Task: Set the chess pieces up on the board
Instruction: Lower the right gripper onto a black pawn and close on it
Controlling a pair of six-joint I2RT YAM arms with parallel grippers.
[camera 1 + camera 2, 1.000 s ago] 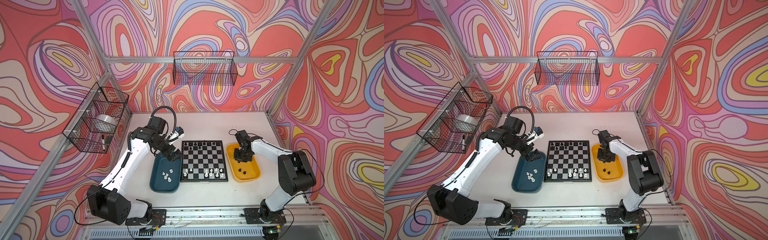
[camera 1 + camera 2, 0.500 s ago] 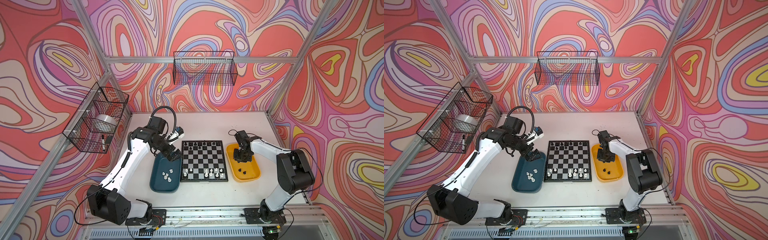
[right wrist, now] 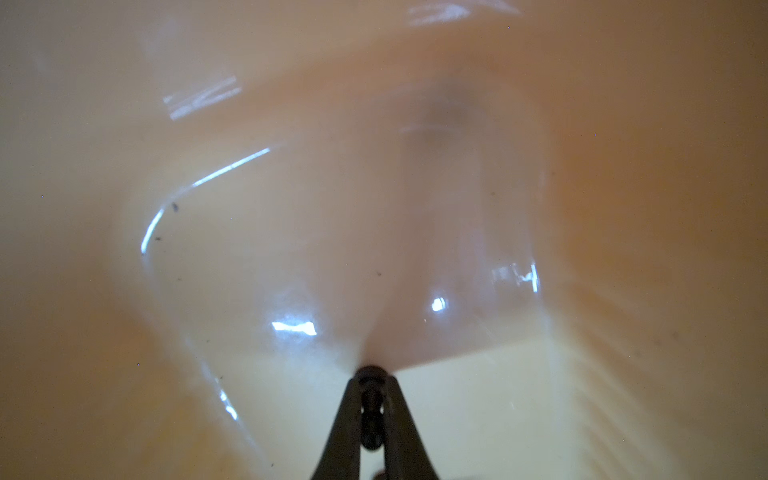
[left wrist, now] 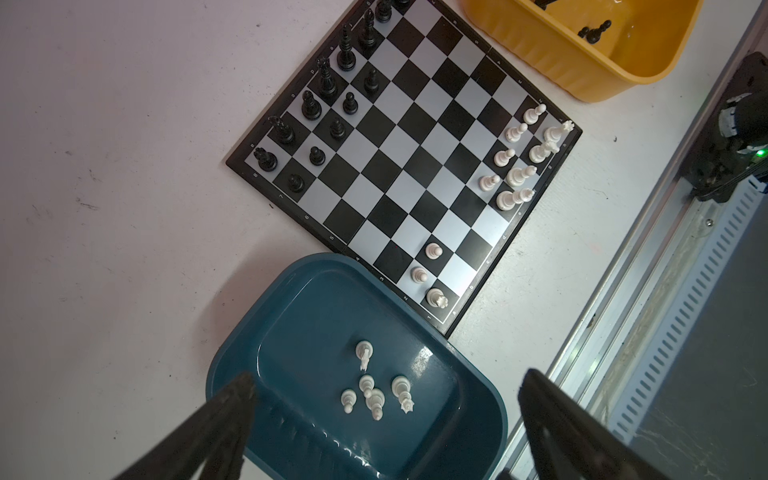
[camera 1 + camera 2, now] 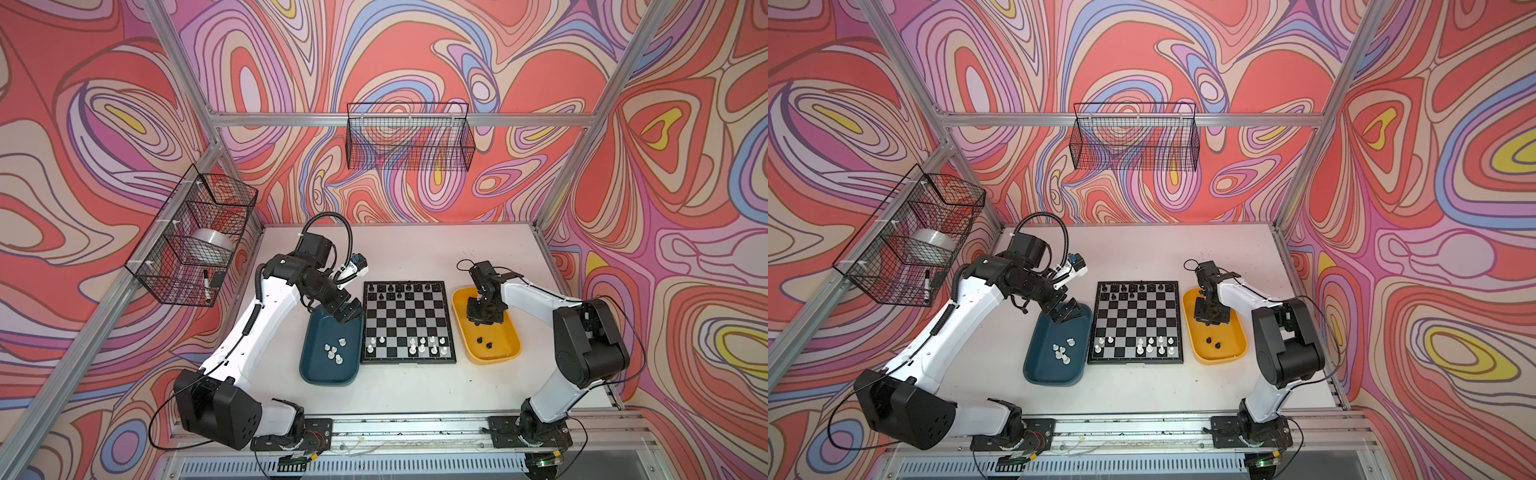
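The board point(image 5: 405, 320) point(image 5: 1136, 320) point(image 4: 415, 158) lies between two trays. Black chess pieces point(image 5: 399, 287) stand along its far rows and white ones point(image 5: 419, 345) near its front edge. Several white pieces point(image 5: 332, 353) point(image 4: 374, 399) lie in the teal tray point(image 5: 328, 380). My left gripper point(image 5: 347, 311) point(image 4: 386, 380) hangs open over that tray's far end, holding nothing. My right gripper point(image 5: 484, 318) point(image 3: 371, 376) is down in the yellow tray point(image 5: 498, 355), shut on a small black piece point(image 3: 371, 415). Two more black pieces point(image 5: 484, 341) lie in that tray nearer the front.
A wire basket point(image 5: 409, 137) hangs on the back wall. Another wire basket point(image 5: 195, 237) on the left wall holds a tape roll and a marker. The aluminium rail point(image 5: 395, 424) runs along the table's front edge.
My right gripper has closed a little tighter on the black piece inside the yellow tray. The left arm has stayed where it was, open.
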